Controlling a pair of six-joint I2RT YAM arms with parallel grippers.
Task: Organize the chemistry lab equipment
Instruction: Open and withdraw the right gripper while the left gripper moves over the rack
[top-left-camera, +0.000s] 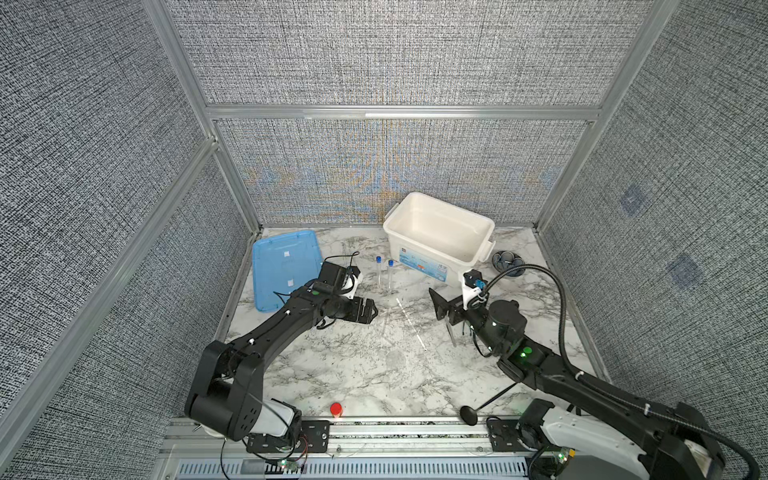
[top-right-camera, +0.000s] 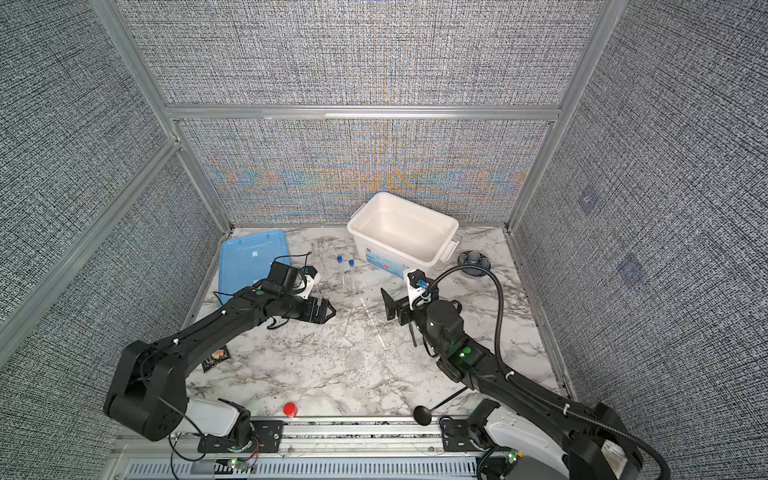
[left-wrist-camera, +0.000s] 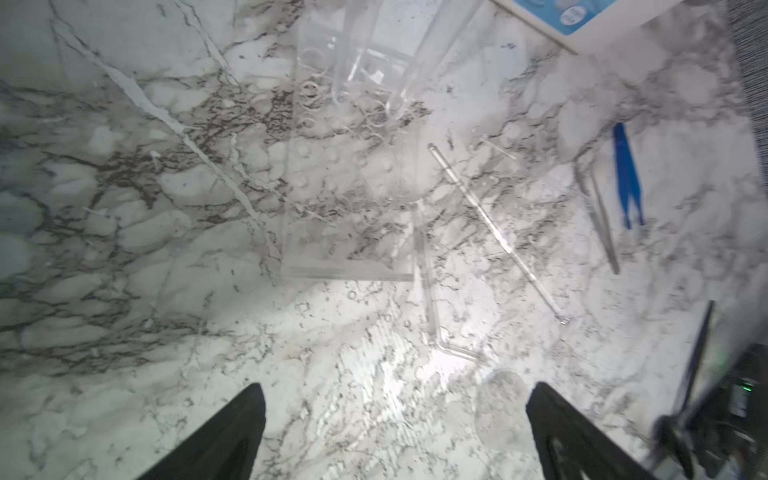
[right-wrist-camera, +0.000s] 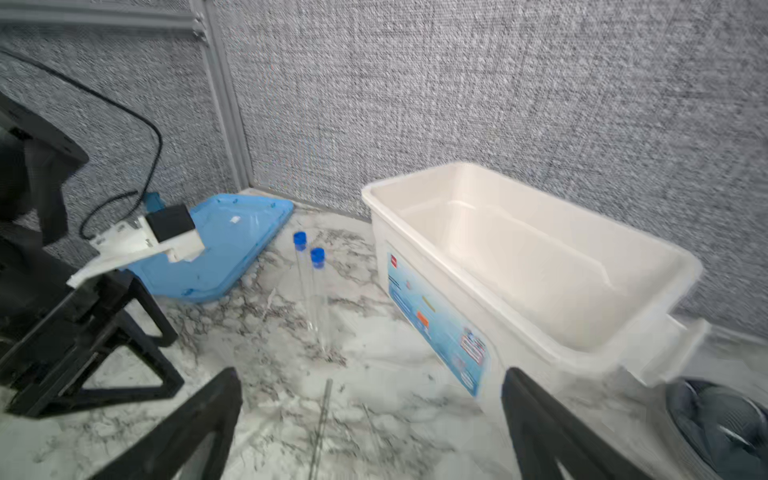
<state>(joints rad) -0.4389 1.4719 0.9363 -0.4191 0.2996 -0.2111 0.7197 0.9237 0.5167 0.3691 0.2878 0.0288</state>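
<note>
Two clear blue-capped tubes (top-left-camera: 384, 274) stand upright side by side in the clear rack, just left of the white plastic bin (top-left-camera: 436, 228), their closed ends down; both the left gripper (left-wrist-camera: 397, 385) and right gripper (right-wrist-camera: 372, 372) hang spread and empty. The likely next pick is a tube: straddle it across its length near the middle, close gently, and keep the arms apart. The bin's blue label (right-wrist-camera: 436, 320) is too blurred to read
</note>
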